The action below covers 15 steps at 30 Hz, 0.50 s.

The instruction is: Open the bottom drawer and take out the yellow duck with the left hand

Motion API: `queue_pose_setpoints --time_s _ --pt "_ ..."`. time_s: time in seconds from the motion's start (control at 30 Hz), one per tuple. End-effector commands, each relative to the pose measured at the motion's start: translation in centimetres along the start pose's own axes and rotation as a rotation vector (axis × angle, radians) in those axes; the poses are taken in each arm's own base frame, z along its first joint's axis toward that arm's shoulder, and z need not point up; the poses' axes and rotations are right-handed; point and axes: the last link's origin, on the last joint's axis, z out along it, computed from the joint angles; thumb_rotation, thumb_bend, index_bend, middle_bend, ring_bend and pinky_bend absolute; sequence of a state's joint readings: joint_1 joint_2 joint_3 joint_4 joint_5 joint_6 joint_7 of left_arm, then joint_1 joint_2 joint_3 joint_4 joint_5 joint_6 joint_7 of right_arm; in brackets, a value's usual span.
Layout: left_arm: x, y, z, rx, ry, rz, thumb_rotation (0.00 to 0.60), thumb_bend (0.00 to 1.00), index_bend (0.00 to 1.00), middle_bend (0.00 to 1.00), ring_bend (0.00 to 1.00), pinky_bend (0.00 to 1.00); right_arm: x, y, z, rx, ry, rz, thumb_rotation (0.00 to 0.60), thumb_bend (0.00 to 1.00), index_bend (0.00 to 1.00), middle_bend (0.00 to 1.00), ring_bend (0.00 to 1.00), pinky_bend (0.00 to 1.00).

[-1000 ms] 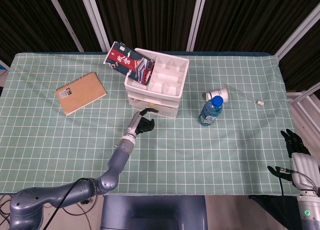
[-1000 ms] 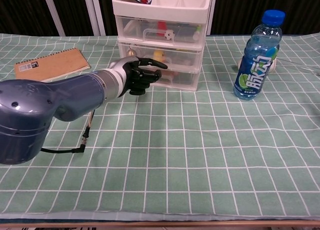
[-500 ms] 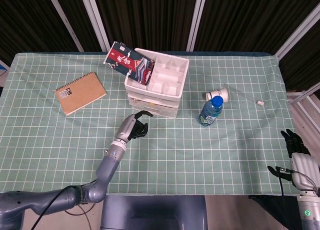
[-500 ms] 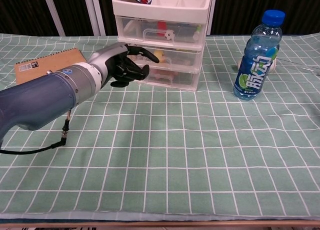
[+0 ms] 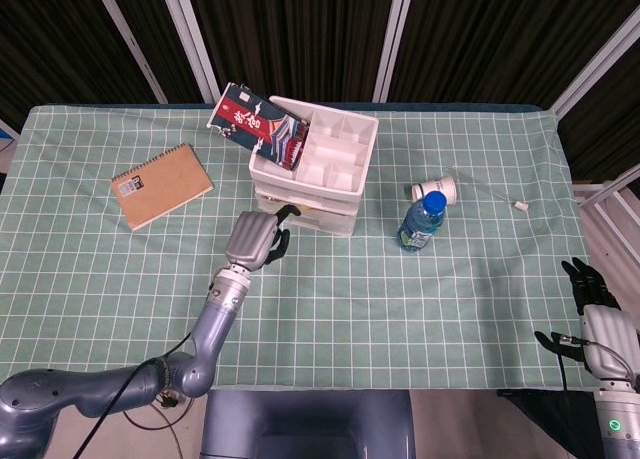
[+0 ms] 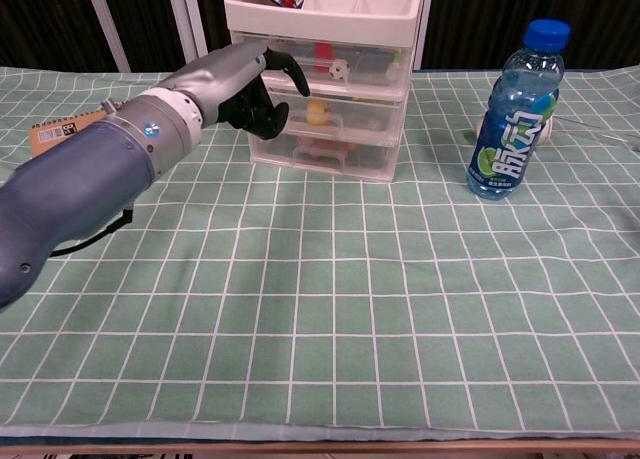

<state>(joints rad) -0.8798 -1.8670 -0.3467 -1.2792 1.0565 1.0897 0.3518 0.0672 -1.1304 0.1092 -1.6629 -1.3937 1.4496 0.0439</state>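
The left hand [image 6: 245, 79], fingers curled and holding nothing, hovers before the drawer unit [image 6: 340, 89]. The yellow duck [image 6: 318, 112] sits inside. The right hand [image 5: 590, 289] seems loosely open off the table.

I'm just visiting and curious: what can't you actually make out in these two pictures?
- Yellow duck: chest view, plain behind the clear drawer front; head view, only a yellow sliver shows.
- Left robot hand: whether it touches the drawers, unclear.
- Right robot hand: head view corner only.
- Notebook: chest view, mostly behind the arm.
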Motion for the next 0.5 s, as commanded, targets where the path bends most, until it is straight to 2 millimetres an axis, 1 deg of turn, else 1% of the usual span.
queue_pose_setpoints --time_s 0.03,0.2,0.37,0.5 --pt "-0.18 0.30 0.64 0.001 0.006 0.033 0.600 0.59 0.31 1.00 1.00 1.00 -0.01 0.01 0.01 -0.001 -0.001 0.001 0.600 0.06 0.00 0.00 0.00 0.23" --pt "-0.38 0.56 1.28 0.008 0.004 0.036 0.600 0.59 0.31 1.00 1.00 1.00 -0.01 0.03 0.03 -0.002 -0.001 0.001 0.600 0.06 0.00 0.00 0.00 0.23" --pt "-0.55 0.82 1.34 0.002 0.007 0.038 0.600 0.59 0.32 1.00 1.00 1.00 0.00 0.05 0.04 -0.004 -0.003 0.003 0.600 0.06 0.00 0.00 0.00 0.23" --pt "-0.66 0.65 1.32 0.008 0.006 0.041 0.600 0.59 0.32 1.00 1.00 1.00 -0.02 0.04 0.03 -0.006 -0.004 0.006 0.600 0.07 0.00 0.00 0.00 0.23"
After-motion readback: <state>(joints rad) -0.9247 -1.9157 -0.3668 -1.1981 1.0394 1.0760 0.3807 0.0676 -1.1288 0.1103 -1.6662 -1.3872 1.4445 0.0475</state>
